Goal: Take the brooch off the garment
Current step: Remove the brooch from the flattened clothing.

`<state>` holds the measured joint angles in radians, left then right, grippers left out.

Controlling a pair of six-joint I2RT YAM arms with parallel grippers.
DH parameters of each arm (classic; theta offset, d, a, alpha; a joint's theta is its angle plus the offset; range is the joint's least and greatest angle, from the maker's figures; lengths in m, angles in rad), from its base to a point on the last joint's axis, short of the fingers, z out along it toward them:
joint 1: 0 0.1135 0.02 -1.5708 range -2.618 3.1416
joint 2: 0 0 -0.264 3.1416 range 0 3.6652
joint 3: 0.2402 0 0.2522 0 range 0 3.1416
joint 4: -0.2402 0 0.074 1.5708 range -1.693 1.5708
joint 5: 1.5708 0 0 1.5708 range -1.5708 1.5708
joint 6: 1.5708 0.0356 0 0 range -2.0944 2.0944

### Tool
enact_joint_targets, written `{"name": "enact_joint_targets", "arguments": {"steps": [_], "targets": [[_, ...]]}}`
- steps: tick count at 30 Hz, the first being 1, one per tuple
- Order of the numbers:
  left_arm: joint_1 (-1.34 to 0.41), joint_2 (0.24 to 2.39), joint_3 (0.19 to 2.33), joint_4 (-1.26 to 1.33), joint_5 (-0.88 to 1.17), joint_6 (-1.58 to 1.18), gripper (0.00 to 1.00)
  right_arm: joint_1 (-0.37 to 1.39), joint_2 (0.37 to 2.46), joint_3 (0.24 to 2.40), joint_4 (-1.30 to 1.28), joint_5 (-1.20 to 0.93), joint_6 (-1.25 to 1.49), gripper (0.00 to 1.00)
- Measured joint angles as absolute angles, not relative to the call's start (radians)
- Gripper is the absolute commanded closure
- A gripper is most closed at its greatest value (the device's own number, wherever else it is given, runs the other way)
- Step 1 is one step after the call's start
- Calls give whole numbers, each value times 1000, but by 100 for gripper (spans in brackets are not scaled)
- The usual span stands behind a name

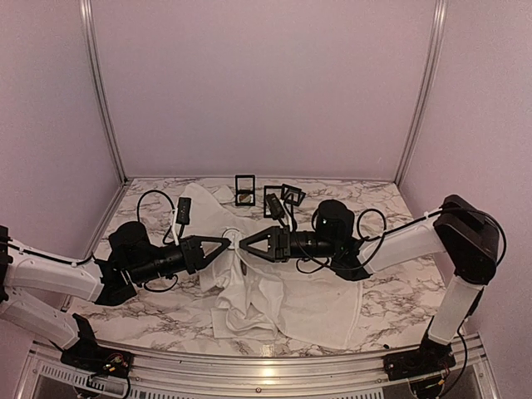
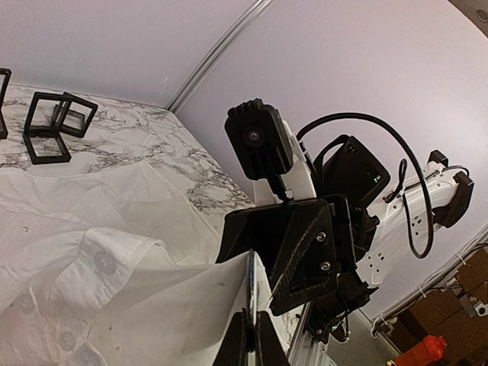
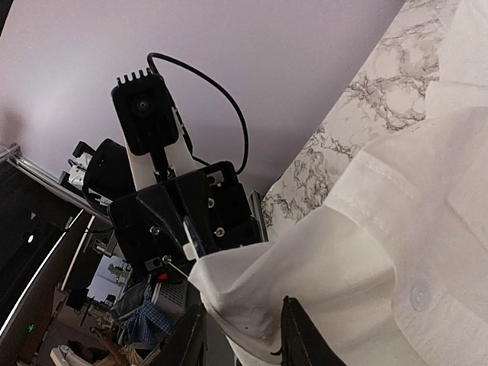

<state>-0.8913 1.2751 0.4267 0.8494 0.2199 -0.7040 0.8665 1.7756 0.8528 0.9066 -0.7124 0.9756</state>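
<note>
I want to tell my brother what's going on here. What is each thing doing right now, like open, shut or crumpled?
shirt: crumpled on the table, one fold lifted.
left gripper: shut on the shirt's lifted fold.
right gripper: open, jaws either side of the cloth.
black frames: standing behind the shirt.

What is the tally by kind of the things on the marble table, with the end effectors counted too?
white shirt: 1
black frames: 3
left end effector and right end effector: 2
Total: 6
</note>
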Motion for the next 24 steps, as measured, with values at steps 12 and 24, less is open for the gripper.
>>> {"name": "enact_joint_targets", "arguments": {"steps": [12,24], "targets": [[-892,1217,523,553,173,-661,100,870,1697,887,708,-640,828,68],[-891,1201,693,-3,206,-567,100,910,1685,973,391,-498,595,67]]}}
